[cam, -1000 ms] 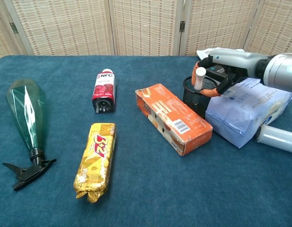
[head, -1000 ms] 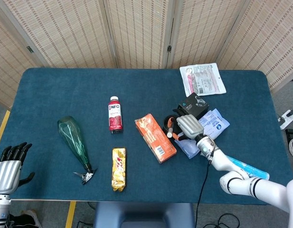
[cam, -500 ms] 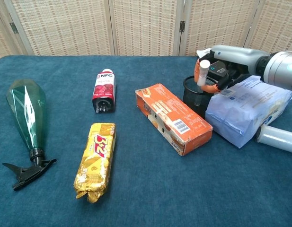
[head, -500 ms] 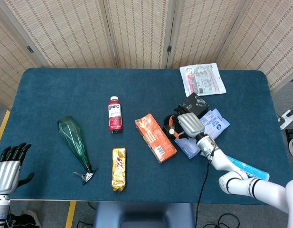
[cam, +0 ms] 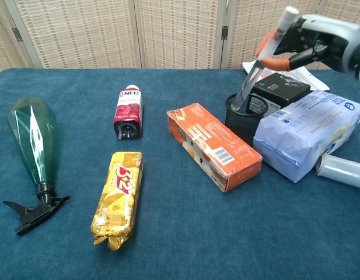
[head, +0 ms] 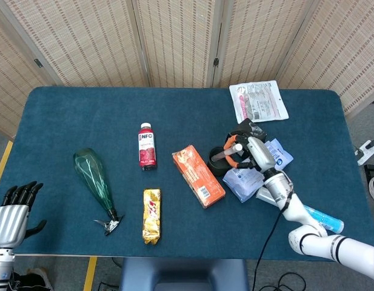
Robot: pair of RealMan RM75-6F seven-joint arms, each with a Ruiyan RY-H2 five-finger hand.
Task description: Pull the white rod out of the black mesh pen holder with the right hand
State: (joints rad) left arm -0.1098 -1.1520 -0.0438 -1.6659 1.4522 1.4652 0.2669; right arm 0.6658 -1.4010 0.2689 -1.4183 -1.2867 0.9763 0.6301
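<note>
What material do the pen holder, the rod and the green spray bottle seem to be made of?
Pen holder: probably metal mesh painted matt black; a fine grid shows in its wall. White rod, gripped by the right hand: likely plastic, smooth and translucent along its shaft, with an opaque white end. Green spray bottle: clear tinted plastic, glossy, with bright reflections; its trigger looks like black plastic.

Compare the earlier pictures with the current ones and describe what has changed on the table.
The right hand, holding the white rod, has risen and drawn it most of the way up out of the black mesh pen holder; its lower end is still at the rim, tilted. The left hand, orange box and red bottle stayed put.
</note>
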